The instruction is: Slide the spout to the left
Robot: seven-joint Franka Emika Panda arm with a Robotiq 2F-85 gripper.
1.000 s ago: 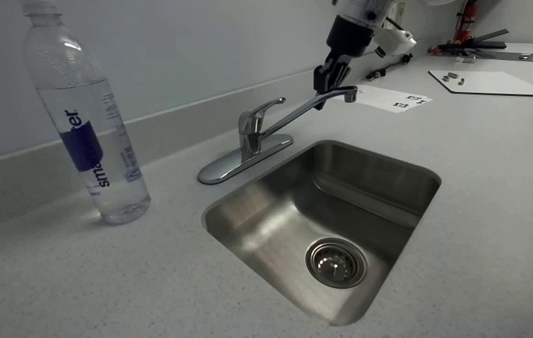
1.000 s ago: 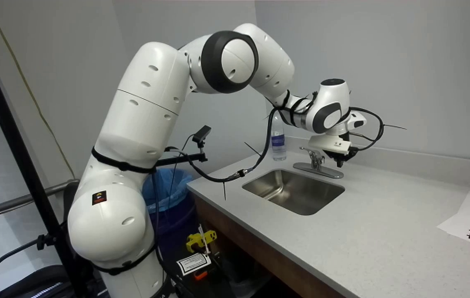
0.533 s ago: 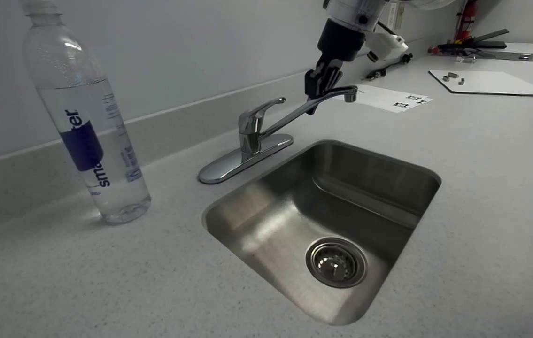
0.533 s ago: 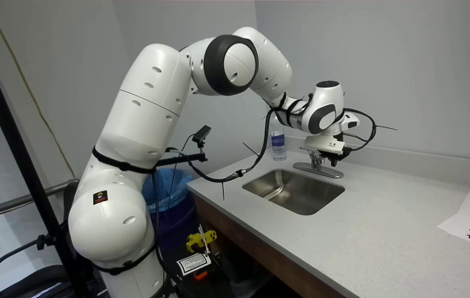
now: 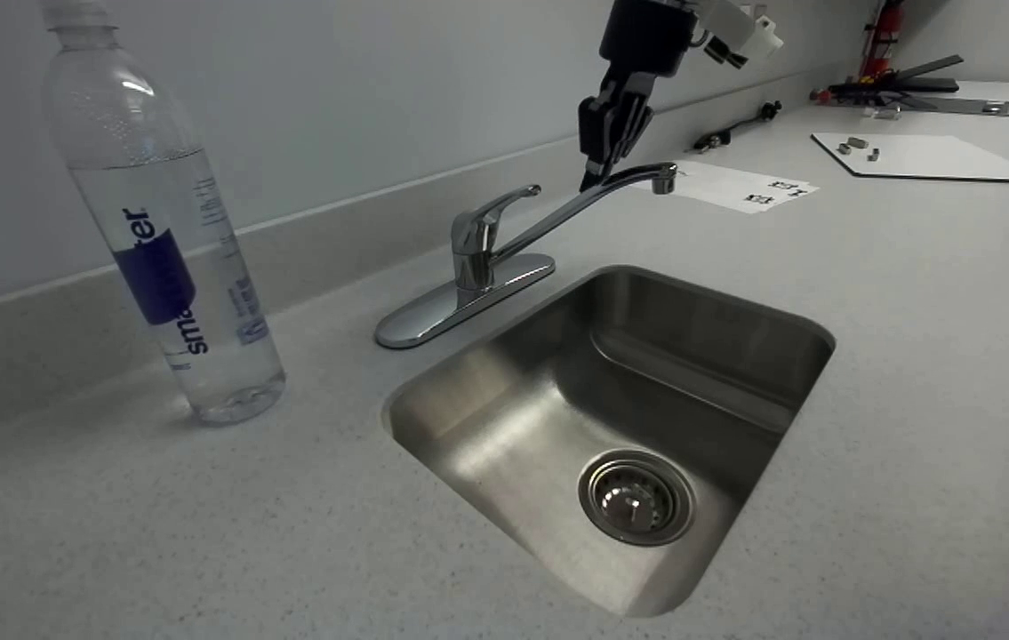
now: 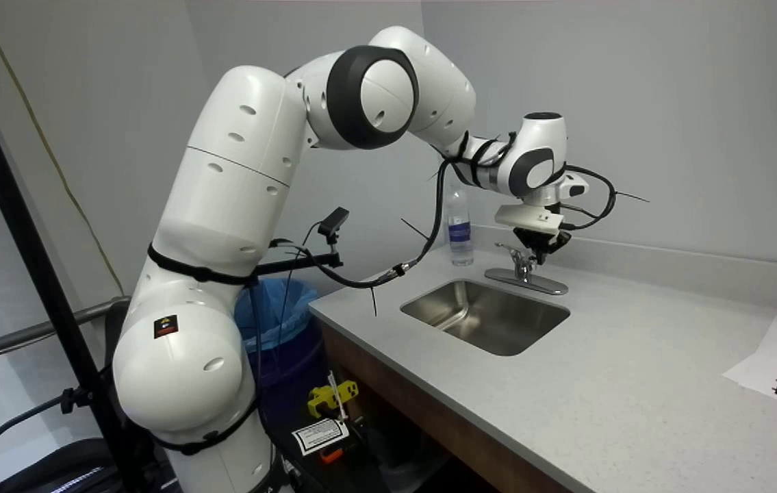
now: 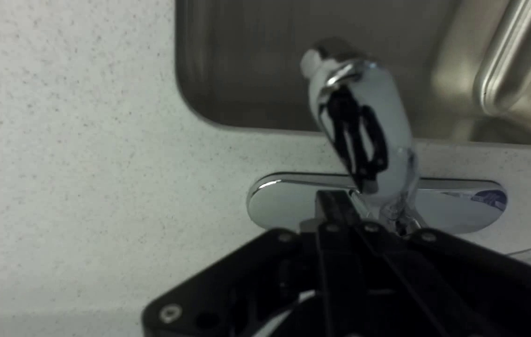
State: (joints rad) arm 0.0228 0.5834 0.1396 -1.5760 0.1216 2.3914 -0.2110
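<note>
In the wrist view, the long, thin, shiny chrome faucet spout (image 7: 363, 131) is extending toward 11 o'clock, with its downturned tip appearing over the rectangular stainless-steel sink (image 7: 256, 70); in an exterior view, it is pointing toward 2 o'clock. A black two-finger gripper (image 5: 593, 180) is hanging from the white jointed robot arm (image 6: 231, 198), directing its jaws toward 7 o'clock in an exterior view. The jaws are standing narrow, finger against finger, and are ending just beside the spout, on its 7 o'clock side in the wrist view; the views are not showing clearly whether jaws and spout are touching. The flat chrome lever handle (image 5: 497, 207) is projecting toward 2 o'clock in an exterior view, above the oval chrome base plate (image 5: 424, 318). At the plate's 9 o'clock, a clear plastic bottle (image 5: 157, 222) with a blue label is standing upright on the pale speckled table (image 5: 308, 498). White paper sheets (image 5: 722, 183) with black square markers are lying at 3 o'clock of the spout's tip.
</note>
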